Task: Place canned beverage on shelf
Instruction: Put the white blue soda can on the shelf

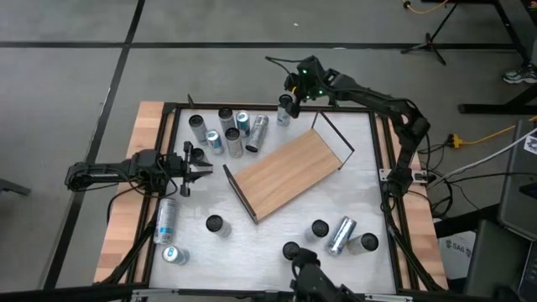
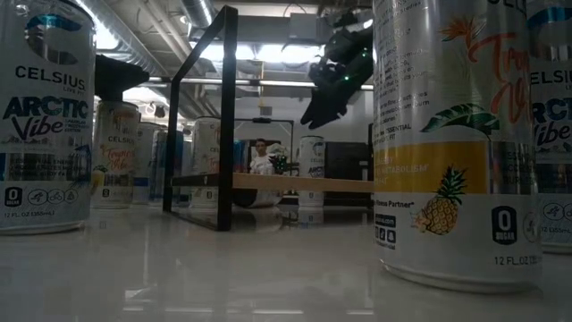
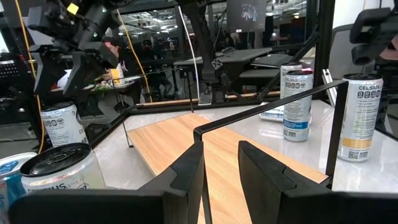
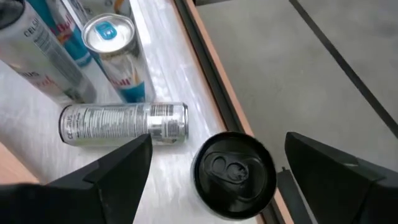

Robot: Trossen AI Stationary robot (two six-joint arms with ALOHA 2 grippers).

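**Clerk:** At mid-surface, the shelf [image 1: 289, 174] is lying askew: a flat wood-grain board, light brown, matte, with thin black frame rails standing at both short ends. The surface [image 1: 361, 197] is showing pale and glossy.

**Checker:** And the cans?

**Clerk:** Slim aluminium cylinders, printed. A black-topped can [image 4: 235, 172] is standing upright at the far rim, directly below the right end effector [image 4: 217, 163], whose fingers are spreading wide to either side of it, apart from it. A silver can [image 4: 124, 124] is lying on its side just beside it.

**Checker:** The left end effector?

**Clerk:** The left end effector [image 1: 204, 172] is hovering partly open, near the shelf's left end.

**Checker:** Obscured?

**Clerk:** Large near cans are cropping the low view.
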